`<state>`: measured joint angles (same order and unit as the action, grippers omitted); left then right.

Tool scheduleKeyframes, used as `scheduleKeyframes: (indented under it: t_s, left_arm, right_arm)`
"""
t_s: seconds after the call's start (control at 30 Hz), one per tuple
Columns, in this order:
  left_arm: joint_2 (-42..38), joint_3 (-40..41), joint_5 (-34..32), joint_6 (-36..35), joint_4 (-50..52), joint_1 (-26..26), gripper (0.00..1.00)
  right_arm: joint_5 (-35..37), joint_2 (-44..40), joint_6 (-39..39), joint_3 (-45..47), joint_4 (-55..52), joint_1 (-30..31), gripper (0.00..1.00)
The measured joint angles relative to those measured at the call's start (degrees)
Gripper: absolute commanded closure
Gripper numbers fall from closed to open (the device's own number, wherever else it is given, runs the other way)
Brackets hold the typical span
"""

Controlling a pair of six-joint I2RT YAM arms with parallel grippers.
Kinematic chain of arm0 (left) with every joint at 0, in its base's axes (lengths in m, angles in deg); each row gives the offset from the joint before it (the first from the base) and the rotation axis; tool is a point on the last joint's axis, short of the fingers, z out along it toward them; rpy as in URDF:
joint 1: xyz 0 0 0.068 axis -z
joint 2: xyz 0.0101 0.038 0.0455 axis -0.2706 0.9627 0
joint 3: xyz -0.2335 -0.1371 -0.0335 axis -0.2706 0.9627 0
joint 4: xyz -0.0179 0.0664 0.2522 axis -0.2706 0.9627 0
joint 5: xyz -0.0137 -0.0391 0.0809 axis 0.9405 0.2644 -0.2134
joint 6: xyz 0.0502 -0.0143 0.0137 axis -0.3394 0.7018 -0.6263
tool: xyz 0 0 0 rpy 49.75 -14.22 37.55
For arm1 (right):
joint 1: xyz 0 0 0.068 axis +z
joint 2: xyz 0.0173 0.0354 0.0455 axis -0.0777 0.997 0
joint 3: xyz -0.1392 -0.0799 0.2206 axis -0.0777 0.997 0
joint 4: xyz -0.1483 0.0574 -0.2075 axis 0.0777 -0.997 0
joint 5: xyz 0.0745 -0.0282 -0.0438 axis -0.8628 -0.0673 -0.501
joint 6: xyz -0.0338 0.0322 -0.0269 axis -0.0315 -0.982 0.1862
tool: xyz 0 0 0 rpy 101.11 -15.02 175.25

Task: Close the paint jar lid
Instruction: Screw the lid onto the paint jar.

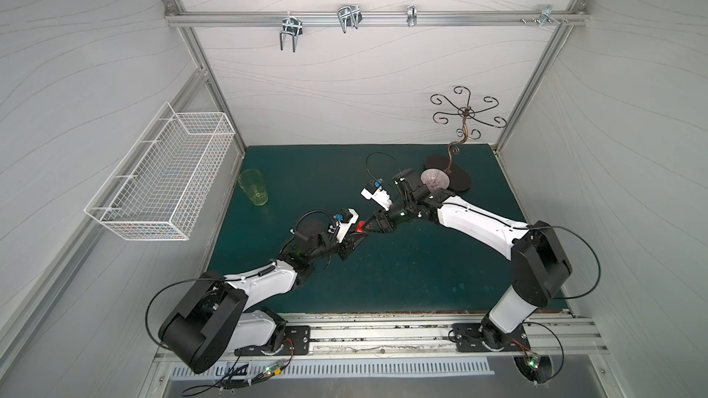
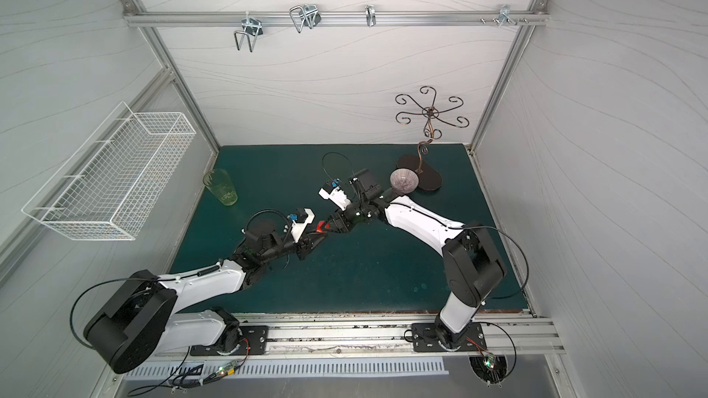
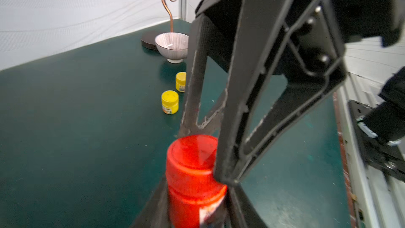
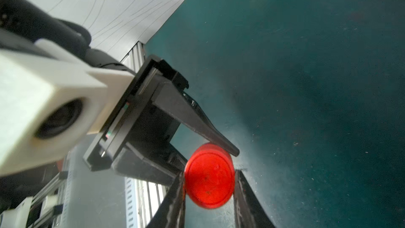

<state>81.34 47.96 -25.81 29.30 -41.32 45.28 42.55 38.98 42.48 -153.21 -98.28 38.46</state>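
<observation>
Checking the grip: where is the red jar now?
In both top views the red jar is mid-table, gripped between the left end effector and the right end effector.

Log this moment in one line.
left gripper: shut on jar | right gripper: shut on lid | lid: on jar, tightness unclear

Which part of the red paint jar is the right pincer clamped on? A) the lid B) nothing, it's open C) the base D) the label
A: the right wrist view shows the right pincer shut around the red lid, while the left pincer holds the jar body.
</observation>
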Motion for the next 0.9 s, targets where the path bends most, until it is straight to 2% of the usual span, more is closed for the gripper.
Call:
scheduleKeyframes:
  t_s: [0.2, 0.4, 0.5, 0.67, 0.9]
  left_arm:
    - [4.7, 0.0, -7.3, -1.1, -6.8, 0.4, 1.00]
    - [6.2, 0.0, -11.5, -1.7, -9.2, 0.9, 1.00]
    - [6.2, 0.1, -12.1, -1.7, -11.4, 1.0, 1.00]
    - [6.1, 0.6, -12.0, -0.9, -16.9, 1.0, 1.00]
    - [10.7, 1.2, -11.2, 2.2, -29.6, 1.8, 1.00]
  right_arm:
    - [9.7, 0.7, -10.9, -0.5, 4.1, 2.2, 0.74]
    - [17.1, 1.7, -18.5, -2.6, 4.2, 4.6, 0.71]
    - [19.2, 1.7, -19.7, -5.2, 2.0, 5.1, 0.62]
    - [19.1, 1.7, -19.6, -10.1, -4.7, 5.8, 0.48]
    - [15.1, 1.7, -16.7, -18.0, -15.6, 4.4, 0.37]
